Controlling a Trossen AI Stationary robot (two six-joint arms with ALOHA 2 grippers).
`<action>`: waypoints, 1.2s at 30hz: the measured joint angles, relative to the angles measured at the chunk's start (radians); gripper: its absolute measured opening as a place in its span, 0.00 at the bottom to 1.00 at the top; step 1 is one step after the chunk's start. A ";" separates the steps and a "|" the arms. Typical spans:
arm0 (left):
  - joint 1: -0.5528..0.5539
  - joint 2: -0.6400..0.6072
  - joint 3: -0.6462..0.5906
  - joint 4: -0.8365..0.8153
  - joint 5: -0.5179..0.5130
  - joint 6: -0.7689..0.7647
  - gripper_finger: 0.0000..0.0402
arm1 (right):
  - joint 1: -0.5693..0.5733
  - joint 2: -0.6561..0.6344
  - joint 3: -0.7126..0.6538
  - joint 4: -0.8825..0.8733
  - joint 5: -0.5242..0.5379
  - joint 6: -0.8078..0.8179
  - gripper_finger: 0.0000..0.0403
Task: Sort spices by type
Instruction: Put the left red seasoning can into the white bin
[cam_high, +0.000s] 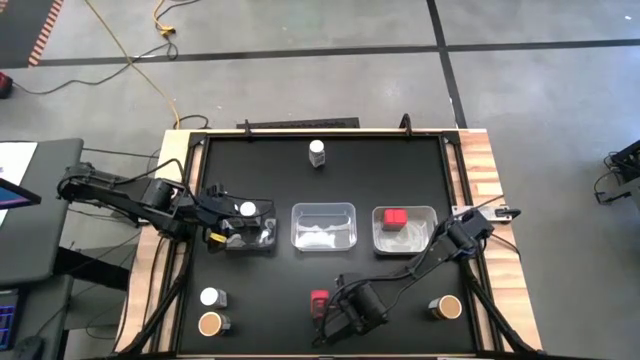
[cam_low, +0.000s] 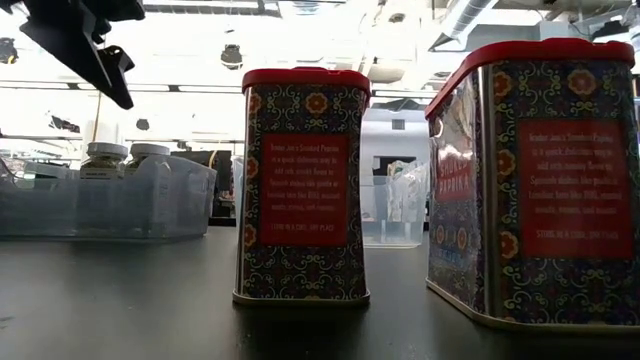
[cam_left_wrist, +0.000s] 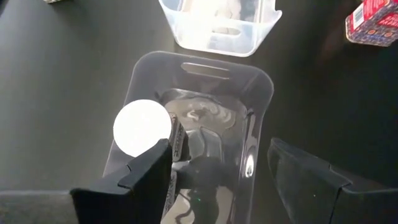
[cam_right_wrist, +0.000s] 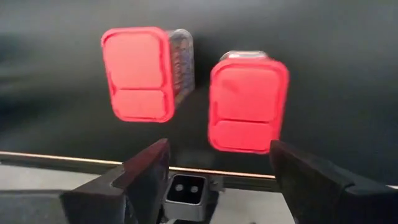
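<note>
Three clear plastic trays sat in a row across the middle of the black table (cam_high: 400, 180): left tray (cam_high: 262, 240), middle tray (cam_high: 323, 226), right tray (cam_high: 404, 229). Left gripper (cam_high: 232, 228) hovered over the left tray, fingers apart, nothing between them. A white-capped jar (cam_left_wrist: 142, 127) stood inside that tray, just beside one finger (cam_left_wrist: 149, 174); contact could not be told. In the low view two jars showed inside that tray, a white-capped jar (cam_low: 103, 160) and another jar (cam_low: 148, 158) touching or nearly touching it.

Right tray held one red tin (cam_high: 395, 216). Middle tray looked to hold no spice.

Right gripper (cam_high: 335, 312) hung at the near edge, above two red-lidded paprika tins, fingers apart, gripping nothing. In the right wrist view the first tin (cam_right_wrist: 138, 73) and second tin (cam_right_wrist: 247, 104) stood upright, near each other, not touching. Low view showed both up close, first tin (cam_low: 303, 185) and second tin (cam_low: 540, 185), patterned sides, red labels.

One white-capped jar (cam_high: 317, 153) stood alone near the far edge. Another white-capped jar (cam_high: 212, 298) and a tan-topped jar (cam_high: 211, 323) stood just beside each other at the near left corner. One more tan-topped jar (cam_high: 447, 307) stood at the near right, well apart from the rest.
</note>
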 joint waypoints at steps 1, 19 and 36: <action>0.000 0.000 0.000 0.003 0.000 0.000 0.63 | 0.000 0.010 0.026 -0.031 -0.006 0.001 0.75; 0.000 0.000 0.000 0.006 0.000 0.023 0.63 | -0.008 0.048 0.071 -0.091 -0.034 -0.099 0.75; 0.000 0.000 0.000 0.006 0.000 0.025 0.63 | -0.014 0.048 0.071 -0.087 -0.031 -0.157 0.75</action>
